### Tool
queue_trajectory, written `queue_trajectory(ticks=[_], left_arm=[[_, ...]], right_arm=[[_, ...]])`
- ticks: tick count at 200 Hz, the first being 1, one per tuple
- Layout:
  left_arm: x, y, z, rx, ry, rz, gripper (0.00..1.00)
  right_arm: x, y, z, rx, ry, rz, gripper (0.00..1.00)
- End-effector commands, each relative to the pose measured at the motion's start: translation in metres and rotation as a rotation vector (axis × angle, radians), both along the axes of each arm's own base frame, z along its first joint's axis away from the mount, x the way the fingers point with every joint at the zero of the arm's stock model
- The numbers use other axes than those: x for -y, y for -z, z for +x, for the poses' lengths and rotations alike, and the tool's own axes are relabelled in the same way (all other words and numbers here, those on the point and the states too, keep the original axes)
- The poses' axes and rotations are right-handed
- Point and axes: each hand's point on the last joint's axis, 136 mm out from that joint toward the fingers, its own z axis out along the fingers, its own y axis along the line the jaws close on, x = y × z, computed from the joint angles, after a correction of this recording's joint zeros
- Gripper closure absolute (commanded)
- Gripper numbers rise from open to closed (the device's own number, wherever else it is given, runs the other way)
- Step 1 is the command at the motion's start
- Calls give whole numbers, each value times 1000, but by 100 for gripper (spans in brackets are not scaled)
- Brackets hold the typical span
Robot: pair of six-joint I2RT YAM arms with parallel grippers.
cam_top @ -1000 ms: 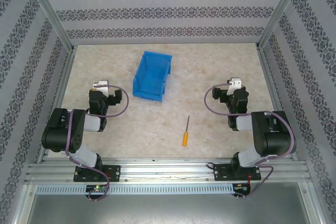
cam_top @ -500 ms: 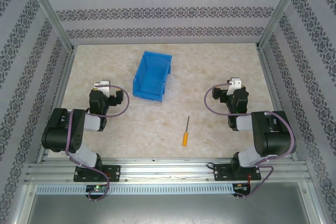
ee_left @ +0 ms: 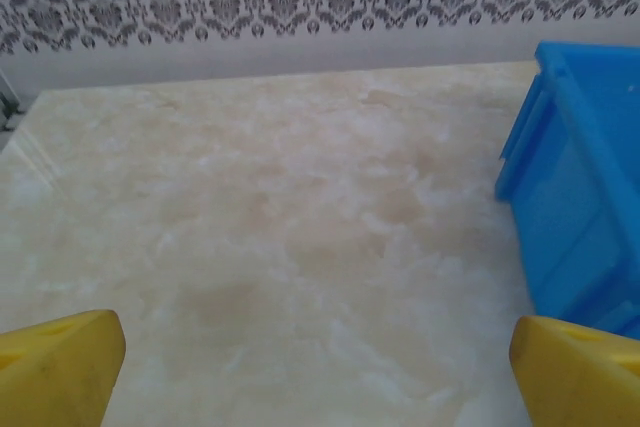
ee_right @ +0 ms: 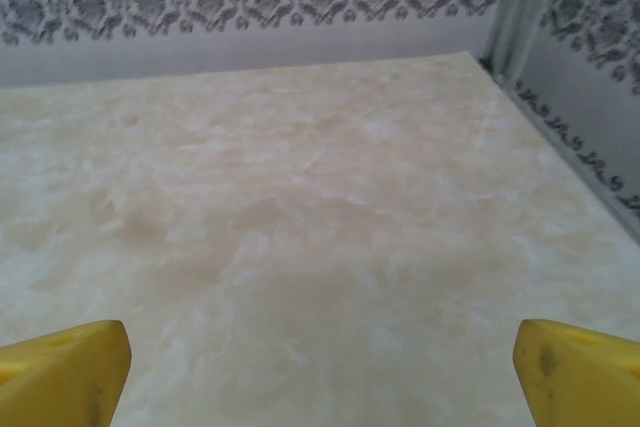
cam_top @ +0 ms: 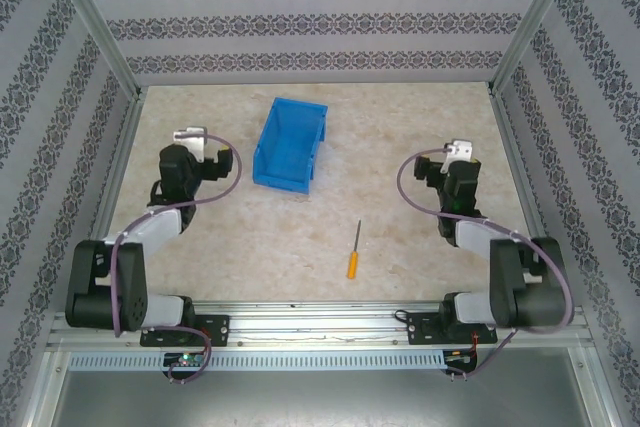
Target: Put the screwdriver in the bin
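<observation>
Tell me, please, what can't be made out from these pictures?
1. Screwdriver, top view: too small to tell its tip type.
2. Bin, left wrist view: cut off by the right edge, and most of its inside can't be seen from this low angle.
3. Left hand and right hand, wrist views: fingers cut off by the bottom edge, leaving yellow tips set wide apart. In the top view both are too small to show fingers.

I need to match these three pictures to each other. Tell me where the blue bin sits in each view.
Top external: the bin stands just left of centre, on the far half of the table.
Left wrist: the bin is at the right edge, cut off by the frame.
Right wrist: the camera faces the far right corner post, off to the bin's right.
Shared landmark: the patterned band on the back wall, along the top of both wrist views.
</observation>
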Motion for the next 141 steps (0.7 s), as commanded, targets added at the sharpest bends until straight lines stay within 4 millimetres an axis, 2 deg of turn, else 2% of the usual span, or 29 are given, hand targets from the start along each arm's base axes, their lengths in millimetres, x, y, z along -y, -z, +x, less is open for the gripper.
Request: queue_trajectory(ticks=[1, 19, 33, 47, 79, 112, 141], left_arm=[[-5, 5, -21, -179, 7, 50, 1], [-6, -13, -35, -232, 13, 66, 1], [-1, -22, -49, -292, 45, 58, 1], [11, -29, -66, -350, 118, 43, 1], [13, -40, -96, -455, 129, 31, 1], [10, -44, -115, -494, 128, 65, 1], [8, -44, -124, -493, 110, 62, 1]], right_arm=[[14, -18, -18, -157, 169, 96, 2], [-3, -38, -38, -226, 153, 89, 2], [-19, -45, -61, -240, 147, 104, 2], [-39, -38, -85, -333, 114, 165, 2], [-89, -17, -139, -528, -18, 170, 2], [-120, -7, -185, -666, -134, 108, 2], [-142, 6, -211, -742, -210, 62, 2]])
